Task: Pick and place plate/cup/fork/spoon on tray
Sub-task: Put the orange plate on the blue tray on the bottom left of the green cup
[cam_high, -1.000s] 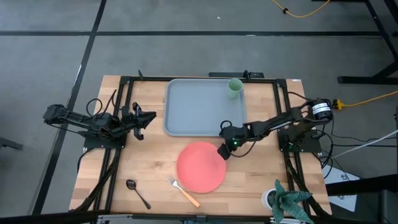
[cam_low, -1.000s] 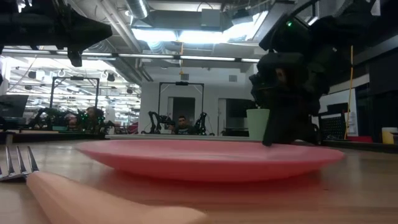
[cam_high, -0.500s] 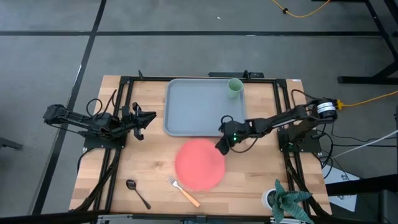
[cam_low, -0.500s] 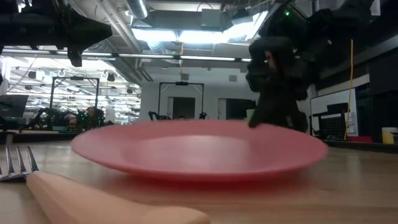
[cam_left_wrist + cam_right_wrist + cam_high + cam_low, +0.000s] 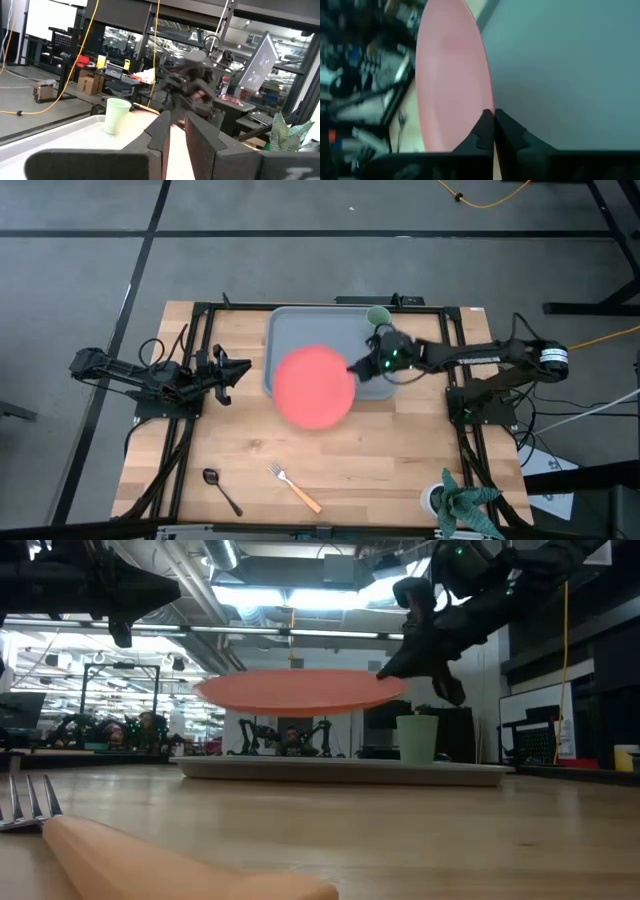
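Observation:
My right gripper [image 5: 354, 366] is shut on the coral-red plate [image 5: 314, 385], which hangs in the air over the near left part of the grey-blue tray [image 5: 300, 330]; the low view shows the plate [image 5: 300, 692] well above the tray [image 5: 340, 770]. The pale-green cup [image 5: 378, 318] stands upright on the tray's far right corner. The fork [image 5: 294, 487] and the dark spoon [image 5: 221, 490] lie on the wood near the front edge. My left gripper [image 5: 243, 367] waits, narrowly open, left of the tray, touching nothing. My right gripper pinches the plate's rim [image 5: 488, 107] on its right side between its two fingers, one above and one below. The fingers come slanting down from the table's right. The plate is lifted clear, roughly level, reaching out leftward from the fingers.
A potted green plant [image 5: 462, 502] stands at the near right corner. The black frame rails [image 5: 200, 310] run around the table. Bare wood lies between the tray and the cutlery.
My right gripper has lifted the plate off the wood and carried it up and toward the far edge. The plate, first flat on the table in front of the tray, now hangs clear over the tray's near left part.

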### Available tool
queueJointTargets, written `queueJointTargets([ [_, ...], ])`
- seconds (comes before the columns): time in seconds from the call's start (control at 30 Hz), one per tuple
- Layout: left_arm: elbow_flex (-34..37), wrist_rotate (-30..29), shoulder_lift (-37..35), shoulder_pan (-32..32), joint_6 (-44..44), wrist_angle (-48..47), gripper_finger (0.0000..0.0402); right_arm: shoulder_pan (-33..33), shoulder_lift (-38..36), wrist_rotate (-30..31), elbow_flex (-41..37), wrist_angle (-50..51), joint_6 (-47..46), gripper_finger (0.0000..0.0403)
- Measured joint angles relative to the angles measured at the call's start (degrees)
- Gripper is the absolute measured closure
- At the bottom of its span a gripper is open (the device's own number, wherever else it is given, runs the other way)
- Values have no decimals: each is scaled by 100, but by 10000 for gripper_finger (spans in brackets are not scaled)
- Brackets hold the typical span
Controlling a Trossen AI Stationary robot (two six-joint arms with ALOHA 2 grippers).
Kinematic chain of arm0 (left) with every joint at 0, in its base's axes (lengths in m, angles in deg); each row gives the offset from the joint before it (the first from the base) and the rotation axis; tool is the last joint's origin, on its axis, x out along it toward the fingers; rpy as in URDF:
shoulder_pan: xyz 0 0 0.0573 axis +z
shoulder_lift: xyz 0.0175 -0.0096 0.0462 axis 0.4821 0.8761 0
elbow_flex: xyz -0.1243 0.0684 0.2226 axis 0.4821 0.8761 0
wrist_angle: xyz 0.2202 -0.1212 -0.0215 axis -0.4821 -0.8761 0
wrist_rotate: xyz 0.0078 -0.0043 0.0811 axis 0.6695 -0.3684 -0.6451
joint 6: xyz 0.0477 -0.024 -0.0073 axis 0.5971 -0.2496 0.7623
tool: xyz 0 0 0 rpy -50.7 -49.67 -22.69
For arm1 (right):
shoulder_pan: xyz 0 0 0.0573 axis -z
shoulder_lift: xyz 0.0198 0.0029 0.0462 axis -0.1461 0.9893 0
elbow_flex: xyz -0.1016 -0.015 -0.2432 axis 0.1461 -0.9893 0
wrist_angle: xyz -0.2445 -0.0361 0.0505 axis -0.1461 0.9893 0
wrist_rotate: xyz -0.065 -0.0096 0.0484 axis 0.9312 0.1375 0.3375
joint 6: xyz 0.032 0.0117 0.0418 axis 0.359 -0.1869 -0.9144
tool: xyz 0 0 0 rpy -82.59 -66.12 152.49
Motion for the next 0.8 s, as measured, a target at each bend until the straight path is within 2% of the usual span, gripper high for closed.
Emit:
queueJointTargets([
  [0.13, 0, 0, 1, 1, 2, 0, 350, 630, 21, -110, 2, 124, 10, 403],
  [0.33, 0, 0, 1, 2, 7, -54, 350, 1169, 368, 92, 4, 297, 56, 403],
  [0.43, 0, 0, 0, 2, 7, -125, 350, 1306, 511, 296, 4, 299, 233, 402],
  [0.8, 0, -1, 1, 2, 8, -260, 350, 1370, 609, 209, 4, 377, 918, 382],
])
